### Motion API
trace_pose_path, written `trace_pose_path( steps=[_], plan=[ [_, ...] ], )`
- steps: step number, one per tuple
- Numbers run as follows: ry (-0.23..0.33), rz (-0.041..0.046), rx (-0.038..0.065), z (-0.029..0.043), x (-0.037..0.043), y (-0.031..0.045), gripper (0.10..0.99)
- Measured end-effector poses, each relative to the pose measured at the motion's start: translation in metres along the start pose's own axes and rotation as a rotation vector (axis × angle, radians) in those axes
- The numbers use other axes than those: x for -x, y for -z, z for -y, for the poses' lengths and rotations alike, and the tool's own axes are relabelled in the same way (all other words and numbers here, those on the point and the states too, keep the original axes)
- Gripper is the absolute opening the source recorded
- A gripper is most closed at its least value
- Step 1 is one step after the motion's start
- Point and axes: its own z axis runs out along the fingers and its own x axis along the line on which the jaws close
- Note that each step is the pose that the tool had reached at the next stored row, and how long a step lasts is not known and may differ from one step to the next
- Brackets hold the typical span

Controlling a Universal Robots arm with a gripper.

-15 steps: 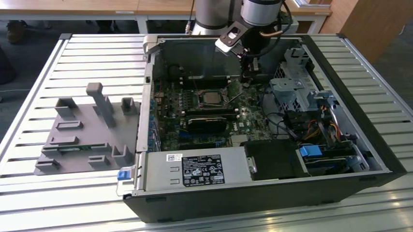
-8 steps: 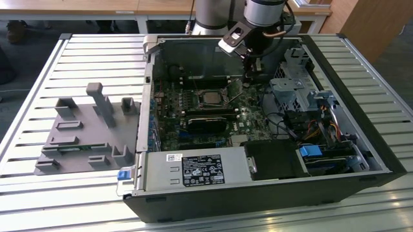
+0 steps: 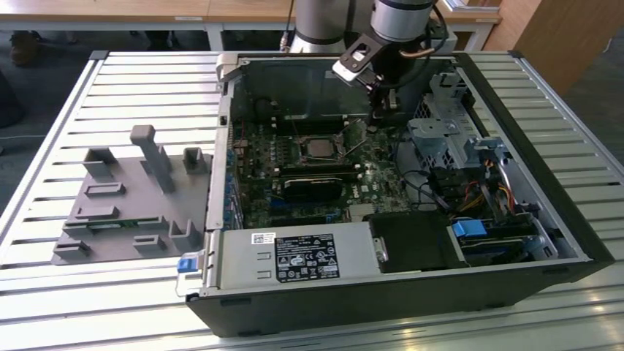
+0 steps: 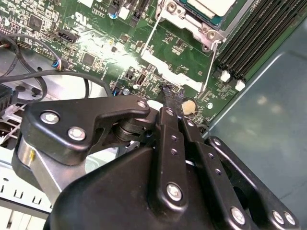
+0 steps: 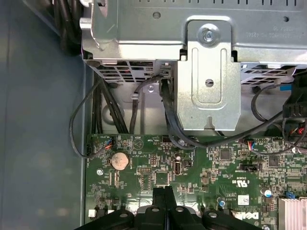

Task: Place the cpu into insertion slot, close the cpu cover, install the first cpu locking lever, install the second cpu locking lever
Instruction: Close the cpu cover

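While the arm reaches down into the open computer case (image 3: 390,300) on the slatted bench (image 3: 58,110), we find its jaws closed: in both wrist views the black fingertips (image 5: 159,195) (image 4: 168,98) are pressed together with nothing between them. They hang over the green motherboard (image 5: 216,167) near its round coin battery (image 5: 120,160), close to the metal drive cage (image 5: 208,76).

We see the cpu (image 3: 317,148) seated in the insertion slot (image 3: 298,149) at the middle of the board, apart from the jaws and toward the exterior view's left of them. In the second wrist view its silver top (image 4: 211,5) shows with the cpu cover (image 4: 192,21) lying as a metal frame round it. Two thin wire levers (image 4: 149,40) run out from the socket's corners toward the jaws; we cannot tell whether either is latched.

A grey power-supply box (image 3: 292,256) sits at the case's near edge, and a grey parts fixture (image 3: 127,197) rests on the bench beside the case, on the exterior view's left.
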Motion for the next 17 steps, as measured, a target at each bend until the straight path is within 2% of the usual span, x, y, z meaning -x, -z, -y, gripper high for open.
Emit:
trace_pose_path(
  steps=[13,17],
  plan=[
    [0.0,0.0002,-0.001,-0.0016,-0.0002,-0.01,0.118],
    [0.0,-0.0003,-0.001,0.0036,-0.0002,-0.01,0.118]
  ],
)
